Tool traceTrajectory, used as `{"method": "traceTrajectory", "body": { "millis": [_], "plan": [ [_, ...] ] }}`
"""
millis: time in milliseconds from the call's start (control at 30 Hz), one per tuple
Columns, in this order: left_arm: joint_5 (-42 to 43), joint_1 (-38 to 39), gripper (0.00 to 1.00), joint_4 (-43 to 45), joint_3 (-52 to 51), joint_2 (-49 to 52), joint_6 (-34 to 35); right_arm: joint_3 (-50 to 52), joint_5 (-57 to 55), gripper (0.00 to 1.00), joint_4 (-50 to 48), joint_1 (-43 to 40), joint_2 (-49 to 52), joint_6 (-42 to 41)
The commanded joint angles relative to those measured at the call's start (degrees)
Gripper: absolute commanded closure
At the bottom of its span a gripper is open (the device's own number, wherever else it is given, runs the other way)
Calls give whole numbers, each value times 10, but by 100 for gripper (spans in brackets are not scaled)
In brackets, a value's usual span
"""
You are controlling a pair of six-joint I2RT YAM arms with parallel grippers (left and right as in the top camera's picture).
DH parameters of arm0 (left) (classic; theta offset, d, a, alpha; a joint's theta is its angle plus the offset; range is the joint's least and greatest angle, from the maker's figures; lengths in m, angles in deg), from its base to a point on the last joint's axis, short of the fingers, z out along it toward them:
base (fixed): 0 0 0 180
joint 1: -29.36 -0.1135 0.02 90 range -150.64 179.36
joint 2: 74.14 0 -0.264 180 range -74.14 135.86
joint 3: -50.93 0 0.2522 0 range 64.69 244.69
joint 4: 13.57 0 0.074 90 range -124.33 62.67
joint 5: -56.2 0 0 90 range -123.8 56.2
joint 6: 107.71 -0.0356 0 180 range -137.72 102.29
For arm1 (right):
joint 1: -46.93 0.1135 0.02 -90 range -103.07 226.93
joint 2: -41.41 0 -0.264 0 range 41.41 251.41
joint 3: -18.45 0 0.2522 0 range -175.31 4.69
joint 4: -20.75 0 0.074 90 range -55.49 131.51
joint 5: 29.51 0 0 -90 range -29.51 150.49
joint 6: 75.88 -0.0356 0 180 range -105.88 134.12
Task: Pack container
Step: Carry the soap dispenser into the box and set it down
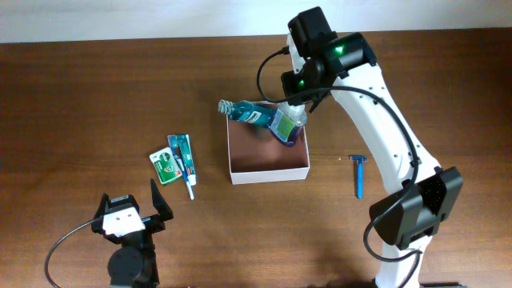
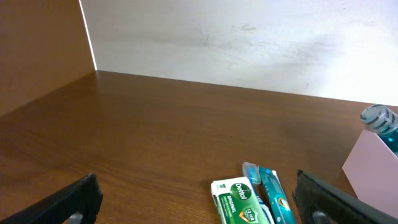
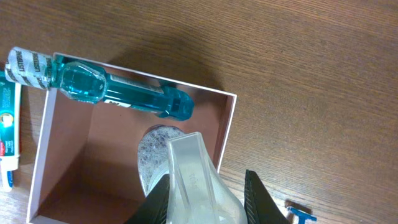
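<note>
Dark wood surface (image 1: 96, 96), white wall at the far side. The container (image 1: 268, 174) sits mid-surface, directly under the right tool (image 3: 208, 199), which is clamped on the clear top of the purple bottle. The teal mouthwash bottle's long axis runs far-left to near-right, with the cap overhanging the container's far-left corner, and it already rests in the container. Left tool (image 1: 132, 206) is wide open and empty at near-left, well apart from the container. Soap box (image 1: 164, 166) and toothpaste (image 1: 182, 154) lie left of the container, razor (image 1: 358, 174) right.
</note>
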Motion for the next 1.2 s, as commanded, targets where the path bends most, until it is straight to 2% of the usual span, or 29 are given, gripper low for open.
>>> {"method": "traceTrajectory", "body": {
  "millis": [0, 267, 1167],
  "plan": [
    [2, -3, 1, 2, -7, -3, -11, -15, -7, 82, -5, 2, 4, 21],
    [2, -3, 0, 2, -7, -3, -11, -15, -40, 82, -14, 23, 13, 60],
    [2, -3, 1, 2, -7, -3, -11, -15, -49, 81, -25, 32, 45, 62]
  ]
}}
